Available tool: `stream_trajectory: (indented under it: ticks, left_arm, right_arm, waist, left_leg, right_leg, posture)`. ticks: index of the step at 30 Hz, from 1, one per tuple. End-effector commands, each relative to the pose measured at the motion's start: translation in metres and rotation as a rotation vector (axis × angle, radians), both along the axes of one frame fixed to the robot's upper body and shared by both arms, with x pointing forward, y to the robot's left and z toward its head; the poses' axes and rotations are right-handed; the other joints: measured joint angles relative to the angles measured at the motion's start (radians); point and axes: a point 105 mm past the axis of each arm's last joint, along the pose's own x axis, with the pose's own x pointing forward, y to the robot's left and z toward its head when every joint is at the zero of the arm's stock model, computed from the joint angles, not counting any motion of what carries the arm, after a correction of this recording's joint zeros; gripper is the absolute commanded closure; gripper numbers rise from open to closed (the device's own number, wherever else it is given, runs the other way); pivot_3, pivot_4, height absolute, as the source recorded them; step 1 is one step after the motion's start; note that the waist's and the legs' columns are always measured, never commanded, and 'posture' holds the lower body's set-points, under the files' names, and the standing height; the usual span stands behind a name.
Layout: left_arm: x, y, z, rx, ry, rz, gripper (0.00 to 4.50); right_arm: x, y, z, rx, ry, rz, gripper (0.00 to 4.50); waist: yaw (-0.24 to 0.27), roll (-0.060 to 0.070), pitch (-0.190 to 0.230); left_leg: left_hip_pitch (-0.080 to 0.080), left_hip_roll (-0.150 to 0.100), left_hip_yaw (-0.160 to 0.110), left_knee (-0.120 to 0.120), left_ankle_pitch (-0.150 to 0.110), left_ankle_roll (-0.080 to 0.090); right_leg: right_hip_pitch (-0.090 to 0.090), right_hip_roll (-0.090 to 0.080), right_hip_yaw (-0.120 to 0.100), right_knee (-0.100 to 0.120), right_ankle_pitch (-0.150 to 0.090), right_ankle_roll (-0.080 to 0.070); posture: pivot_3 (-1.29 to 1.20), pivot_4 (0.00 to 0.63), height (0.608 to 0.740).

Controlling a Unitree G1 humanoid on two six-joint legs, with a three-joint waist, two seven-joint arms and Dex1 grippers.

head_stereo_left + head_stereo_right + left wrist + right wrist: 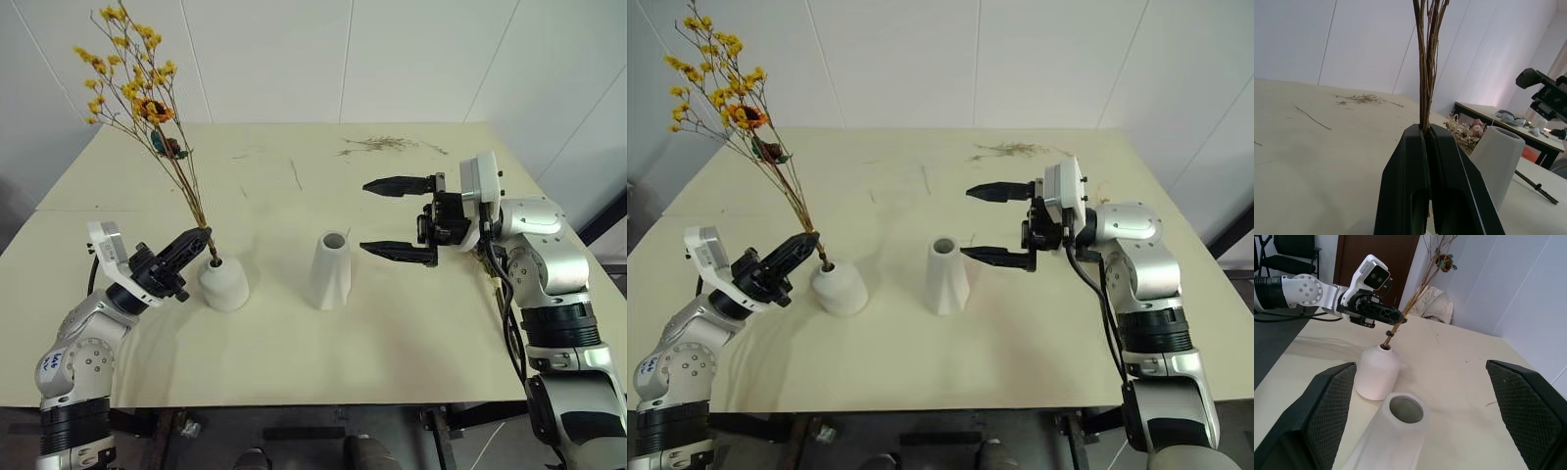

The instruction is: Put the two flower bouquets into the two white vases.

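The sparse bouquet (137, 93) of thin stems with tiny yellow-orange blossoms leans up and to the left. My left gripper (201, 238) is shut on its stems just above the short squat white vase (224, 285), and the stem ends sit in that vase's top hole (1386, 346). The taller tapered white vase (331, 271) stands upright and empty at the table's middle. My right gripper (365, 216) is open, level, just right of the tall vase, holding nothing. The fuller bouquet with pink roses (1469, 131) lies on the table beyond the tall vase, mostly hidden behind my right arm.
A scatter of dried twigs (384, 145) lies at the far side of the cream table (294, 362), with a loose twig (296, 174) nearer the middle. A white wall stands behind.
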Motion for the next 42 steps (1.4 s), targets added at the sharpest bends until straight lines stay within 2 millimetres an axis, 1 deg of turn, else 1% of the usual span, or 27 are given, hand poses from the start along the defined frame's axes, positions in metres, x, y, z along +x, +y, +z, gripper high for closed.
stream_trajectory:
  ticks: [1, 6, 13, 19, 26, 32, 42]
  left_arm:
    - [-0.002, 0.002, 0.001, 0.009, -0.024, 0.011, 4.47]
    - [0.0, 0.003, -0.007, 0.018, -0.009, 0.02, 4.47]
    - [0.0, 0.005, -0.012, 0.025, -0.004, 0.032, 4.47]
    - [0.002, -0.002, -0.019, 0.049, -0.002, 0.022, 4.47]
    - [0.004, -0.004, -0.022, 0.063, -0.008, 0.014, 4.47]
    - [0.008, 0.002, -0.02, 0.052, -0.019, 0.061, 4.47]
    - [0.003, -0.004, -0.031, 0.117, 0.001, 0.013, 4.47]
  right_arm:
    - [-0.006, -0.005, 0.012, 0.026, -0.048, -0.01, 0.0]
    - [-0.006, -0.004, 0.013, 0.033, -0.049, -0.011, 0.0]
    - [-0.007, -0.004, 0.012, 0.038, -0.048, -0.016, 0.0]
    - [-0.007, -0.002, 0.012, 0.047, -0.047, -0.017, 0.0]
    - [-0.008, -0.002, 0.013, 0.056, -0.05, -0.023, 0.0]
    - [-0.008, -0.001, 0.013, 0.06, -0.053, -0.027, 0.0]
    - [-0.008, 0.0, 0.013, 0.07, -0.052, -0.027, 0.0]
  waist:
    - [0.0, 0.0, 0.0]
    - [0.0, 0.0, 0.0]
    - [0.001, 0.0, 0.0]
    - [0.001, 0.0, 0.0]
    - [0.001, 0.0, 0.0]
    - [0.002, 0.0, 0.0]
    - [0.002, 0.0, 0.0]
  left_leg:
    - [0.0, 0.0, 0.0, 0.0, 0.0, 0.0]
    - [0.0, 0.0, 0.0, 0.0, 0.0, 0.0]
    - [0.0, 0.0, 0.0, 0.0, 0.0, 0.0]
    - [0.0, 0.0, 0.0, 0.0, 0.0, 0.0]
    - [-0.001, 0.0, 0.0, -0.001, 0.0, 0.001]
    - [-0.001, 0.0, 0.0, -0.001, 0.0, 0.001]
    - [-0.001, 0.0, 0.0, -0.001, -0.001, 0.001]
  right_leg:
    - [0.0, 0.0, 0.0, 0.0, 0.0, 0.0]
    - [0.0, 0.0, 0.0, 0.0, 0.0, 0.0]
    - [0.0, 0.0, 0.0, -0.001, 0.0, 0.0]
    - [0.0, 0.0, 0.0, -0.002, 0.0, 0.0]
    - [0.0, 0.0, 0.0, -0.003, 0.0, 0.001]
    - [0.0, 0.0, 0.0, -0.004, 0.001, 0.001]
    - [0.001, 0.0, 0.0, -0.005, 0.001, 0.001]
  posture:
    - [0.0, 0.15, 0.74]
    - [0.0, 0.15, 0.74]
    - [0.0, 0.15, 0.74]
    - [0.0, 0.15, 0.74]
    - [0.0, 0.15, 0.74]
    - [0.0, 0.15, 0.74]
    - [0.0, 0.15, 0.74]
